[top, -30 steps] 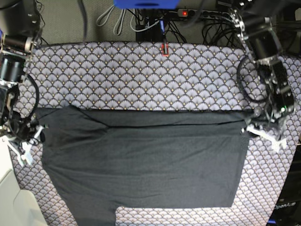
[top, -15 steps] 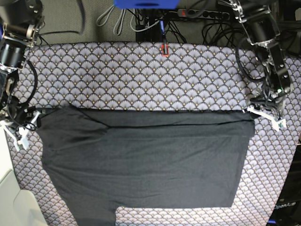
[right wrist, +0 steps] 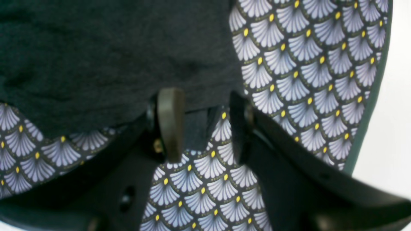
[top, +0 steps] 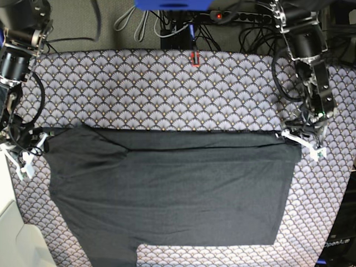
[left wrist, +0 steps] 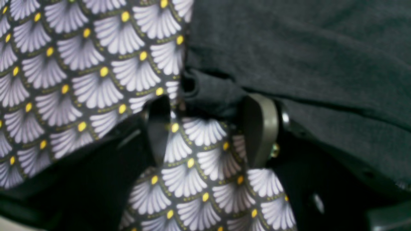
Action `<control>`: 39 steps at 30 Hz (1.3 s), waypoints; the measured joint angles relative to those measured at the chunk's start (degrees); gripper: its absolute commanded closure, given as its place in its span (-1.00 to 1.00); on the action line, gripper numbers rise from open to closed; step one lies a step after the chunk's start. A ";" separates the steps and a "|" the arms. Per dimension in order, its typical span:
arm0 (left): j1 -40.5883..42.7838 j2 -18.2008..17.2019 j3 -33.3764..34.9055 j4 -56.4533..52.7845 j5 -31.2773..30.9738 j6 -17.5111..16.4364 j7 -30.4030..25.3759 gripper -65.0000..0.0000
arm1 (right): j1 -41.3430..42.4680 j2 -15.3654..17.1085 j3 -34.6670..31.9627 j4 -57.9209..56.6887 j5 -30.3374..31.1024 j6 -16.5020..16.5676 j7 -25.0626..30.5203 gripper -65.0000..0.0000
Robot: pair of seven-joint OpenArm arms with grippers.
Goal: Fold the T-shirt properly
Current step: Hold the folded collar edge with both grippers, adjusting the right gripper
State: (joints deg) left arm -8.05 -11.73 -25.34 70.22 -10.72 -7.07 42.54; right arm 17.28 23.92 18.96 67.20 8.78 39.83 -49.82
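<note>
Left claw (left wrist: 208, 128) stands spread, a bunched shirt (top: 167, 189) corner at its tips, not pinched. Right claw (right wrist: 202, 125) also gapes at the opposite corner. Shirt lies across the cloth's (top: 167, 89) middle, 9 to 3 o'clock. I'd push both claws further over the hem, clamp together, then lift evenly toward 6.

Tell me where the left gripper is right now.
In the base view the left gripper is at the right, at the T-shirt's upper right corner; its wrist view shows a cloth bunch between the jaws.
</note>
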 measured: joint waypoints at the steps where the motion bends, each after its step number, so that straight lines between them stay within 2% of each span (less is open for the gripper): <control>1: -0.04 0.13 -0.07 0.07 0.00 -0.04 0.02 -0.09 | -0.02 -0.02 0.00 0.00 -0.02 0.00 -0.04 0.24; 15: -1.14 1.09 0.07 0.74 -0.02 -0.07 -0.04 -0.09 | -0.02 -0.13 -0.22 0.00 -0.02 0.00 -0.04 0.23; 31: -1.01 0.46 0.07 -1.57 0.22 0.15 -0.04 -0.07 | 0.00 -0.15 -0.24 0.00 -0.02 0.00 -0.02 0.23; 33: -1.01 0.42 0.07 -1.57 0.24 0.15 0.13 0.04 | 0.04 -0.13 -0.22 0.00 -0.02 0.00 -0.02 0.23; 37: -1.01 0.44 0.09 -1.57 0.22 -0.07 0.24 0.45 | 0.04 -0.13 -0.22 0.00 -0.02 0.00 -0.02 0.23; 39: -1.01 0.42 0.11 -1.62 0.22 -0.07 0.20 0.58 | 0.04 -0.15 -0.22 0.00 -0.02 0.00 -0.02 0.23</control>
State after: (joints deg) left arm -9.06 -11.31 -25.23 68.60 -10.50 -7.14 42.74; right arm 17.32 23.77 18.74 67.20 8.75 39.83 -49.84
